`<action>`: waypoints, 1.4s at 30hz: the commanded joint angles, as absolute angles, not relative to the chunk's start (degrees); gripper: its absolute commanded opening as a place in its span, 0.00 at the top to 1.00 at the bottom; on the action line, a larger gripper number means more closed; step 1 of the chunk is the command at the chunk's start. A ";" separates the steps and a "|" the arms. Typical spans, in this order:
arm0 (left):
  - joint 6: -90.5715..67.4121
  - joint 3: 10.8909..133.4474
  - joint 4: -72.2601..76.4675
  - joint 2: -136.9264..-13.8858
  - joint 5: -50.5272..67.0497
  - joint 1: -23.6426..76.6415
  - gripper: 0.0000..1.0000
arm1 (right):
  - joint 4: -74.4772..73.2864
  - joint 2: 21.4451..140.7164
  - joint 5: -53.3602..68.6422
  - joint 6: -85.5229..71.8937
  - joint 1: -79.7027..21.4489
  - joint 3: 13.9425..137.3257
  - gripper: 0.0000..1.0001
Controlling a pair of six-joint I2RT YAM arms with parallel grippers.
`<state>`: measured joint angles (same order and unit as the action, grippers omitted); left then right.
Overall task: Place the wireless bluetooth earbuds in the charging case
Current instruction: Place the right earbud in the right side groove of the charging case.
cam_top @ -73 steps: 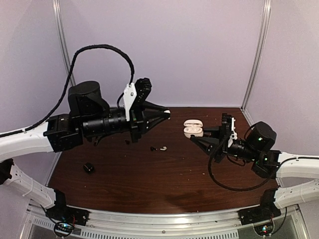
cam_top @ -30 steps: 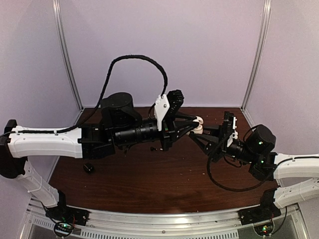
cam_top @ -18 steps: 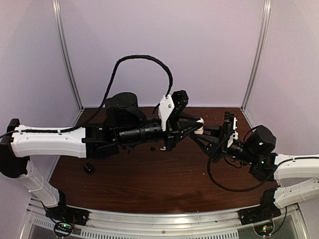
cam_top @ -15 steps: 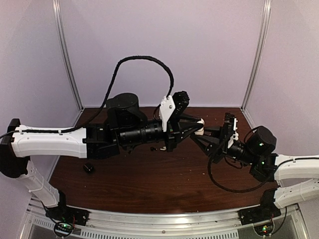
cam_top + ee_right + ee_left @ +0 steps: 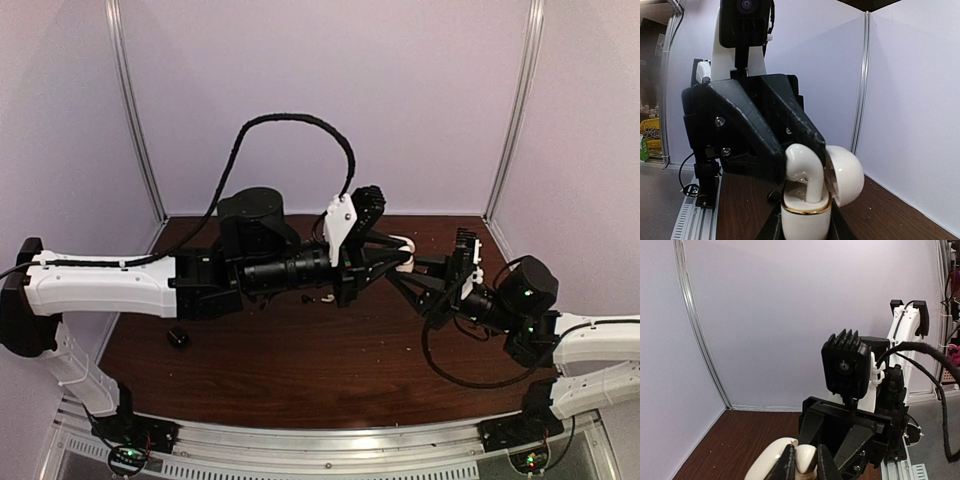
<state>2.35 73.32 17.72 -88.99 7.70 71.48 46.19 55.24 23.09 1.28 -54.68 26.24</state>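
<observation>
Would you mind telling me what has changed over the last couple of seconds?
The left gripper swung right, carrying its white earbud to the open charging case, and now holds it in the base. The right gripper kept hold of the case, shifting slightly right. The small black item near the left arm stayed put.

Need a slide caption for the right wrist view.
Left hand holds a white earbud stem down in the open charging case that the right hand grips.

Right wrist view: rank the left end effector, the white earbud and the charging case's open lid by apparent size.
Largest by far: left end effector.
Then open lid and white earbud, which look about alike, so unranked.
</observation>
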 commanded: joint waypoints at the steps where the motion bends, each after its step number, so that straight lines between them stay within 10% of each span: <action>1: 2.19 75.93 13.95 -90.79 7.17 71.54 0.89 | 50.10 53.83 24.63 1.05 -55.22 26.10 1.00; 22: 3.60 76.33 9.51 -88.54 2.48 71.54 0.55 | 51.59 52.96 21.85 -1.23 -55.20 23.80 1.00; 42: 0.47 71.11 1.02 -79.60 -2.73 62.23 0.46 | 47.59 47.12 18.27 -8.76 -51.89 20.06 1.00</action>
